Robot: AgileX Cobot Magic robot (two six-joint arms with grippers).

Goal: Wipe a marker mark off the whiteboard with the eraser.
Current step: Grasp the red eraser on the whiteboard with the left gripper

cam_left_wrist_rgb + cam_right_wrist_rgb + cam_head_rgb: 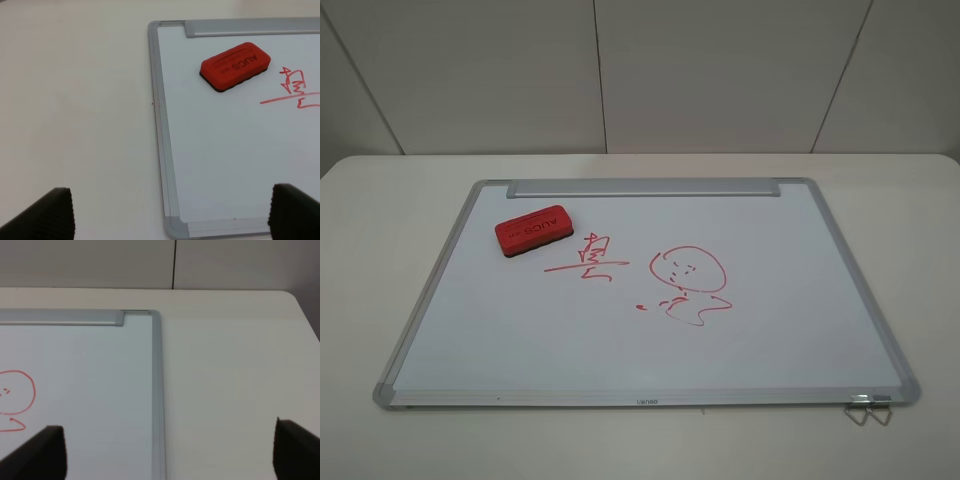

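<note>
Your left gripper (172, 215) stands wide, both dark ribbed fingers spread with nothing between them, hanging over the near corner of the whiteboard (210, 165). The eraser (235, 66) lies well ahead of it on the board, flat on its black felt base and close to the silver tray strip (645, 188), turned at a slant to the frame.

Expect it to be light: a stiff red shell with rounded corners over soft felt. Take it across the two long sides of the red body, above the felt, and turn the wrist to match the slant. The smooth shell may slip under a weak pinch, and the glossy board will likely let it skate if you nudge it first.

From the eraser, the marker mark (588, 258) is near, further toward your right arm's side — a small red scribble crossed by one long stroke. Beyond it sits the round face doodle (688, 285), which the wipe should spare.

Your right gripper (170, 452) is also spread wide and empty, over the board's far-side frame edge — well apart from the eraser.
</note>
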